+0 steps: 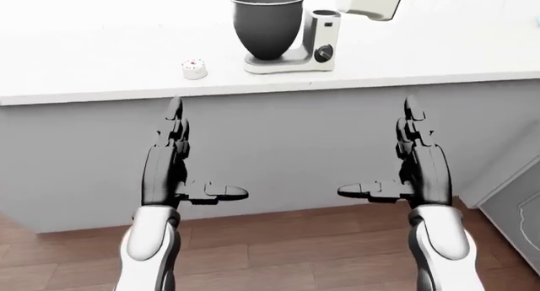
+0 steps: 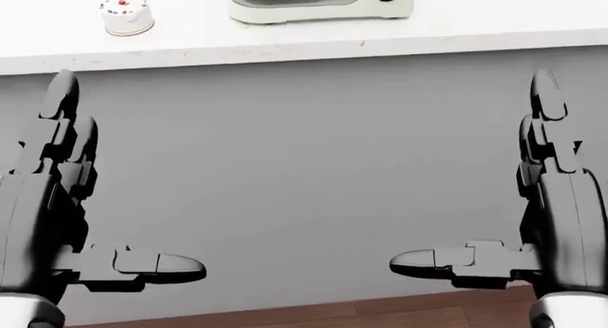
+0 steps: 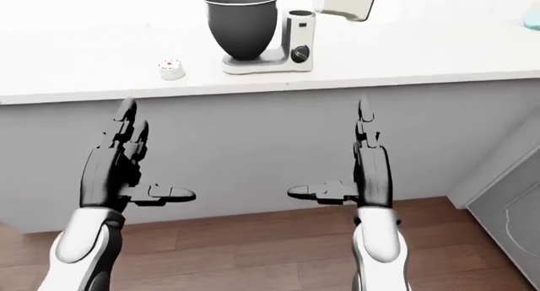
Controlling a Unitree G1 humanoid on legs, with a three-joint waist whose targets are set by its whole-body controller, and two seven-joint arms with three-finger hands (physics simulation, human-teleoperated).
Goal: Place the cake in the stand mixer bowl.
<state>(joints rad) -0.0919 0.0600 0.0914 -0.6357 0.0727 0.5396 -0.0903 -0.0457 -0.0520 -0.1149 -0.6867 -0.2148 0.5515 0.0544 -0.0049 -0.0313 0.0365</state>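
the cake [image 1: 194, 69] was white with a red dot on top, the bowl [image 1: 266, 24] dark grey. the counter [image 1: 101, 63] was white over a grey front, the floor [image 1: 278, 253] brown wood

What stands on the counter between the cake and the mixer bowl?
Nothing visible. The cake sits on bare white counter left of the stand mixer bowl; its rim is open, the mixer head tilted away.
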